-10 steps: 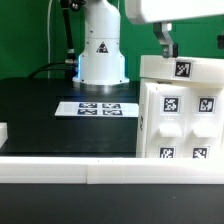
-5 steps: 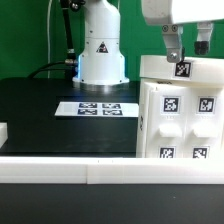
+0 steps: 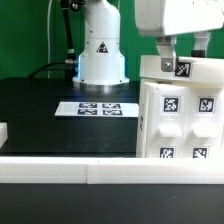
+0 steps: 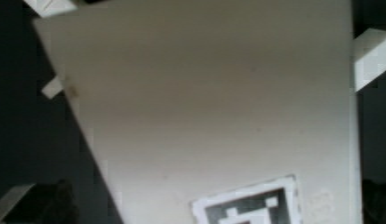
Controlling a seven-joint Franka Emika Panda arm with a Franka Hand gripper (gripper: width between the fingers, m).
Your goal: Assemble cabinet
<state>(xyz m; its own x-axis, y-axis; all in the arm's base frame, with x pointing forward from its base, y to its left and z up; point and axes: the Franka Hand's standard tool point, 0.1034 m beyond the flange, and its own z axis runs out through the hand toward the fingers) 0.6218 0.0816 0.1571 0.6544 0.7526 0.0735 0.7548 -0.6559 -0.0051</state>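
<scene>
The cabinet [image 3: 180,120] is a large white box at the exterior view's right, with tagged raised panels on its front and one tag on its top [image 3: 183,69]. My gripper [image 3: 182,58] hangs straight over the cabinet's top. Its fingers [image 3: 163,55] stand apart, one in front of the cabinet's top part and one behind it, the near tip below the top face, and hold nothing. In the wrist view the cabinet's white face [image 4: 190,110] fills most of the picture, with a tag [image 4: 261,205] at one edge. The fingertips show there at the bottom corners.
The marker board [image 3: 96,108] lies flat on the black table [image 3: 50,125] in front of the robot base [image 3: 101,50]. A white rail [image 3: 60,170] runs along the front. A small white piece [image 3: 3,130] sits at the exterior view's left edge.
My gripper has come down toward the cabinet's top; it shifted right, then back a little to the left. The cabinet has not moved.
</scene>
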